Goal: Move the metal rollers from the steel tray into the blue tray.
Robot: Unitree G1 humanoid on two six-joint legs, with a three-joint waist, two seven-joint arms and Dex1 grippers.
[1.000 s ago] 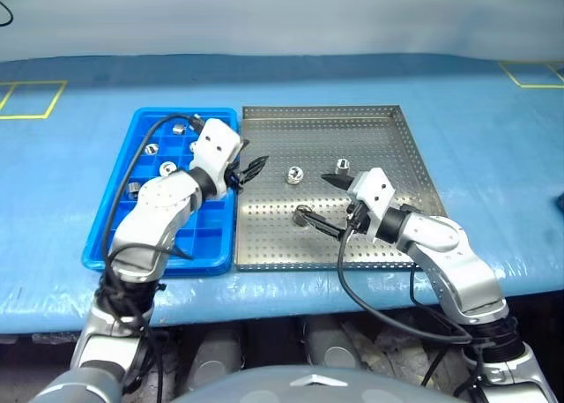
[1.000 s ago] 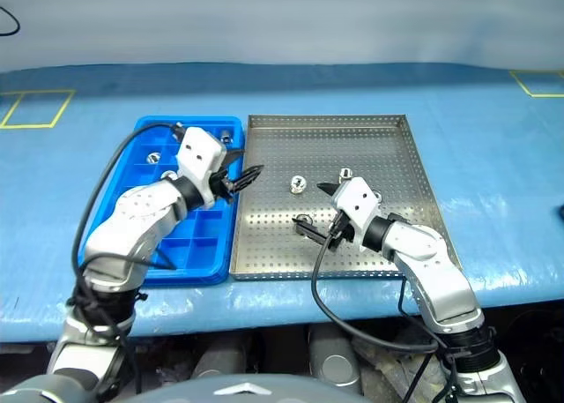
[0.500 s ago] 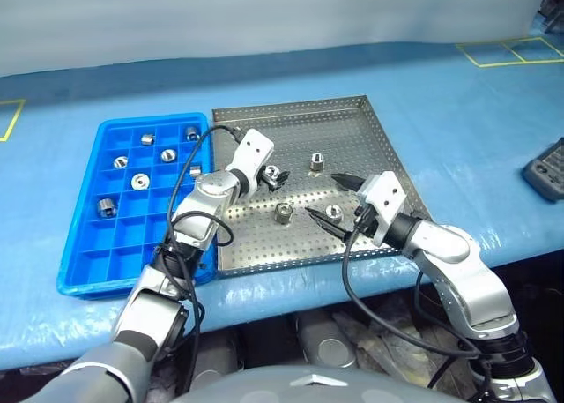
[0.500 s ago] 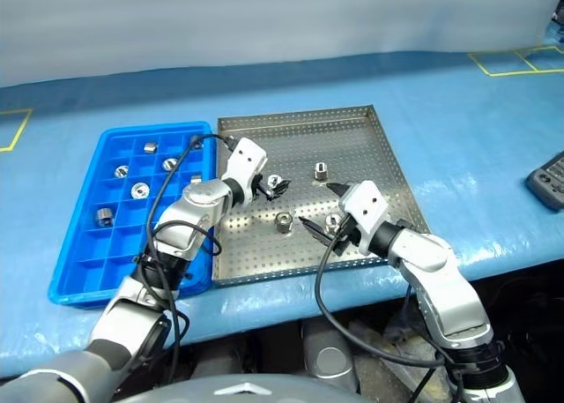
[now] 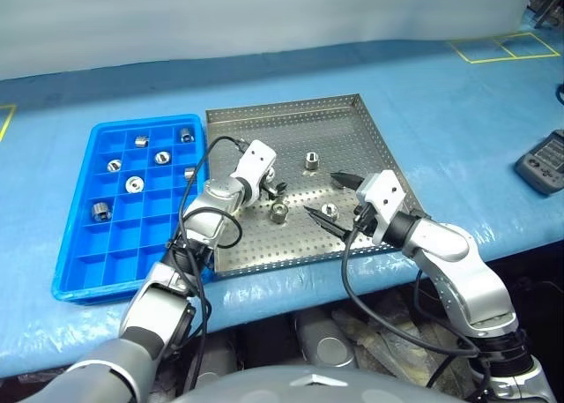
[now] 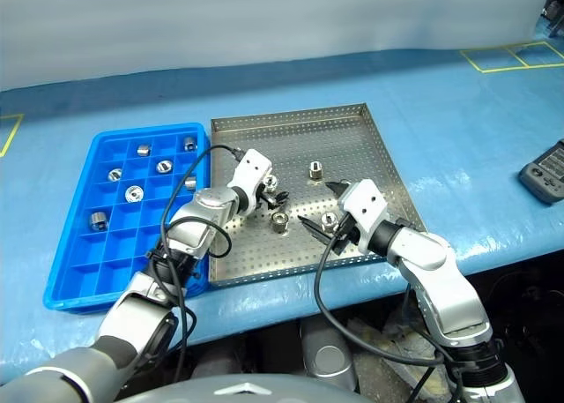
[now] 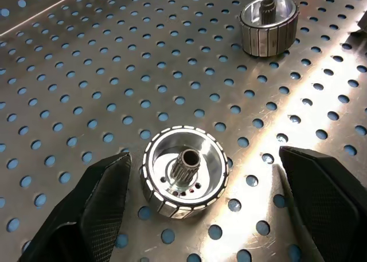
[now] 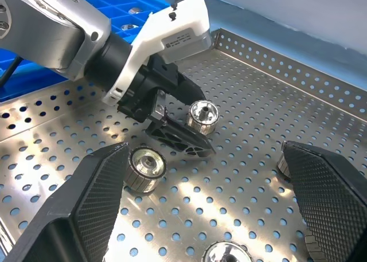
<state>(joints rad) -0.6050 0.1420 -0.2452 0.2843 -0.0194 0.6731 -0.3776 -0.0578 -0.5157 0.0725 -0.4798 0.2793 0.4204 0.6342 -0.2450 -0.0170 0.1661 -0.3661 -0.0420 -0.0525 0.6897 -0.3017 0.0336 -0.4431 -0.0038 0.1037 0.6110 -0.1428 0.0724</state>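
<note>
Our left gripper (image 7: pixel 198 216) stands spread around a roller (image 7: pixel 184 180) on the steel tray (image 5: pixel 352 112), right gripper (image 5: pixel 328 196) released too; closing off-centre could flick it away.

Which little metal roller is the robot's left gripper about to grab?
The roller sitting upright on the steel tray, right between the left gripper's open black fingers. The other rollers on the tray lie farther off, like the one beyond it.

A blue-covered table (image 5: pixel 458 103) bears yellow tape squares (image 5: pixel 498 47) and a grey handset (image 5: pixel 539 162)
</note>
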